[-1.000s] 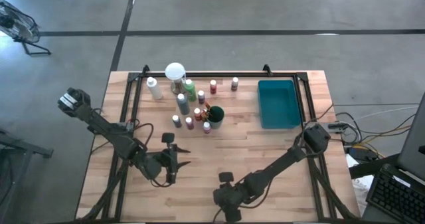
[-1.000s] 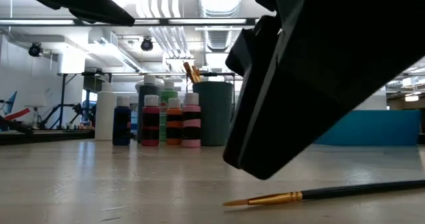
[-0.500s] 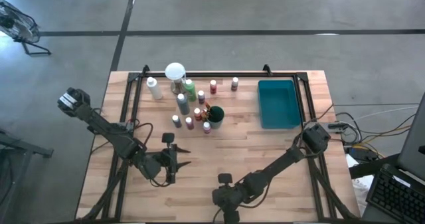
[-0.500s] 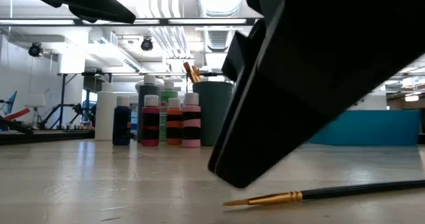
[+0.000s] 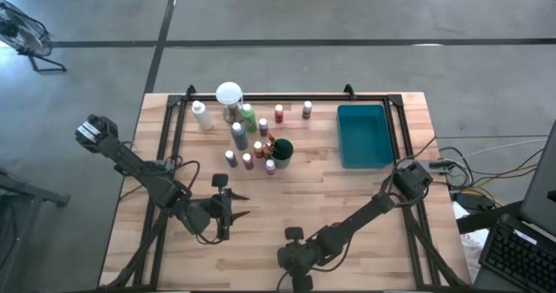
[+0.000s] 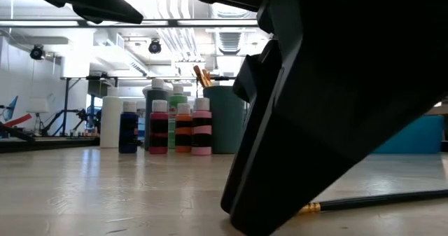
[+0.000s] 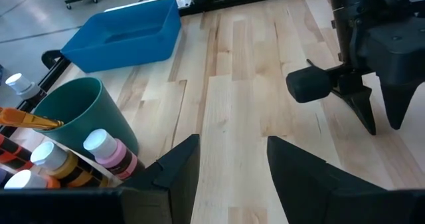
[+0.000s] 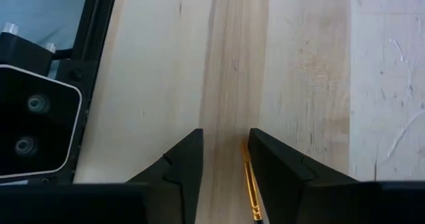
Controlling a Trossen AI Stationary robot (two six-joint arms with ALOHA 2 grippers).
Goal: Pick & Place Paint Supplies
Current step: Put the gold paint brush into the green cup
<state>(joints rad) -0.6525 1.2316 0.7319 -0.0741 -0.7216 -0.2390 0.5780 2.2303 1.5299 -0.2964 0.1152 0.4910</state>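
A thin dark brush point(image 8: 250, 181) with a gold ferrule lies flat on the wood near the table's near edge; its handle point(image 6: 378, 199) shows in the low view. My right gripper point(image 8: 226, 132) is open and slants down over it, one finger on either side of the ferrule end; I cannot tell whether a finger touches it. The paint bottles point(image 5: 248, 136) stand in a cluster at the back. Beside them is a green cup point(image 5: 281, 150) with brushes in it. My left gripper point(image 7: 232, 141) hangs open above the table's left middle point(image 5: 241, 205) and holds nothing.
A teal tray point(image 5: 363, 135) sits at the back right. A round white-topped object point(image 5: 228, 94) and a white bottle point(image 5: 201, 116) stand at the back left. A black camera box point(image 8: 33, 124) stands at the near edge beside my right gripper. Bare wood lies across the middle.
My right gripper has sunk a little toward the brush. In the low view its finger now covers the brush's bristle tip, which showed a second ago. The brush has not moved.
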